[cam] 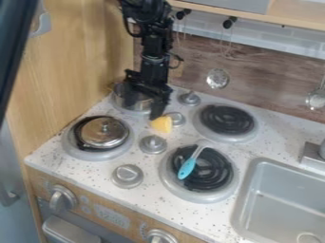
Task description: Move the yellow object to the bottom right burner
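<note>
Burners (228,137): four. Knobs on the surface (57,160): four, the small round grey ones (127,175); knobs (62,198) on the front panel: two. One pot (143,104), one lid (103,132), one yellow object (162,124), one blue utensil (186,168). Hanging utensils (217,78): two. Hooks (229,22): two. One sink (279,190) and one oven handle (71,231).

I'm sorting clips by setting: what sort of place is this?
Probably a toy kitchen: a stovetop with coiled burners, a sink beside it, and a pot with its lid lying apart.
</note>
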Available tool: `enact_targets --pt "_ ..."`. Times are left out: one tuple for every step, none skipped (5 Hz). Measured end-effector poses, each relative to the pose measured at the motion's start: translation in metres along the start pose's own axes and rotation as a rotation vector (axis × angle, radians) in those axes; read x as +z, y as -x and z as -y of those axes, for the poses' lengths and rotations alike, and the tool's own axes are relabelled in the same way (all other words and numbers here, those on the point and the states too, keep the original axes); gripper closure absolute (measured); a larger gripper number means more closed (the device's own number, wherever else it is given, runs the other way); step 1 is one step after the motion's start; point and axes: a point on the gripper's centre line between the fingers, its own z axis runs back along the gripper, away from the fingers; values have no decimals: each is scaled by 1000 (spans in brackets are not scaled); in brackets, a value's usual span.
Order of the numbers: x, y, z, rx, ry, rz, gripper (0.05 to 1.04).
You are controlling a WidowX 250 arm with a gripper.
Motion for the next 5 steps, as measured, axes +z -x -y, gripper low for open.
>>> enact_targets --pt "-6 -8 4 -11 26 8 85" --pt "-14 -14 12 -19 36 -10 85" --pt "-20 -23 14 -15 44 -19 85" --pt "-30 -29 14 -6 50 -38 85" --pt "-37 -37 13 2 55 -48 85"
